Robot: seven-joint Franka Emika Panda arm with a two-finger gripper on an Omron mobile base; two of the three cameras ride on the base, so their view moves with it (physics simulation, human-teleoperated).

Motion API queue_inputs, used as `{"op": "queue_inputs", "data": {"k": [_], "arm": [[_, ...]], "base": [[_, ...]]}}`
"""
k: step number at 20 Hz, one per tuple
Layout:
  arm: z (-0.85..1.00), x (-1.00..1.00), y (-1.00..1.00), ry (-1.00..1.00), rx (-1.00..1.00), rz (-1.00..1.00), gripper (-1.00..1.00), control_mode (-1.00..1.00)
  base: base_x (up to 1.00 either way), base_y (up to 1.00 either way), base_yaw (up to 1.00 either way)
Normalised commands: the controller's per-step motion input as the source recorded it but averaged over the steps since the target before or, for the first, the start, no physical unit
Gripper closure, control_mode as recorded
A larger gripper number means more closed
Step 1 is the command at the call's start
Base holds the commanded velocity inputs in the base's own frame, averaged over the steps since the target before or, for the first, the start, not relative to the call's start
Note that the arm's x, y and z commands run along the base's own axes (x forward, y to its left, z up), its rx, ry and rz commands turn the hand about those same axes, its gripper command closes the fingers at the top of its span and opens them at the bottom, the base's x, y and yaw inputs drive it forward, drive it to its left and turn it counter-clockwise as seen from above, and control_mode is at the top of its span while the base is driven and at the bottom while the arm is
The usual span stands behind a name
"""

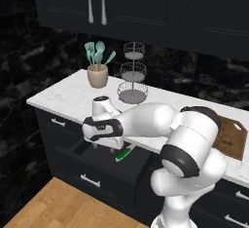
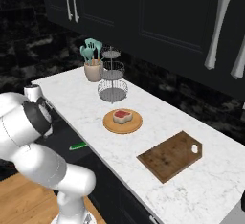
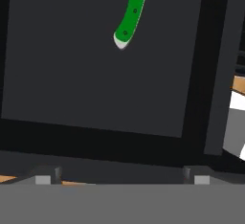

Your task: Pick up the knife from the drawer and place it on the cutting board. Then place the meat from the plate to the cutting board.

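The knife, with a bright green handle, lies on the dark floor of the open black drawer; its blade runs out of the top of the hand view. My gripper hangs open above the drawer with nothing between its fingertips, short of the handle. From the left base view the gripper hovers over the drawer, just left of the knife. The meat sits on the orange-tan plate. The dark brown cutting board lies bare on the counter to the right.
A crock of teal utensils and a wire three-tier stand stand at the back of the white marble counter. A shut drawer with a silver handle is left of the open one. Wooden floor lies below.
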Motion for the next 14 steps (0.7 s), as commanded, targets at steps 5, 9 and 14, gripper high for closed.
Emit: {"op": "queue_inputs", "data": {"k": [5, 9, 14], "arm": [[-0.51, 0.35, 0.13, 0.00, 0.00, 0.00, -1.00, -1.00], [-0.61, 0.37, 0.19, 0.01, 0.00, 0.00, -1.00, -1.00], [-0.66, 0.43, 0.40, 0.13, 0.00, 0.00, -1.00, -1.00]], "base": [[0.00, 0.00, 0.00], [0.00, 0.00, 0.00], [0.00, 0.00, 0.00]]}}
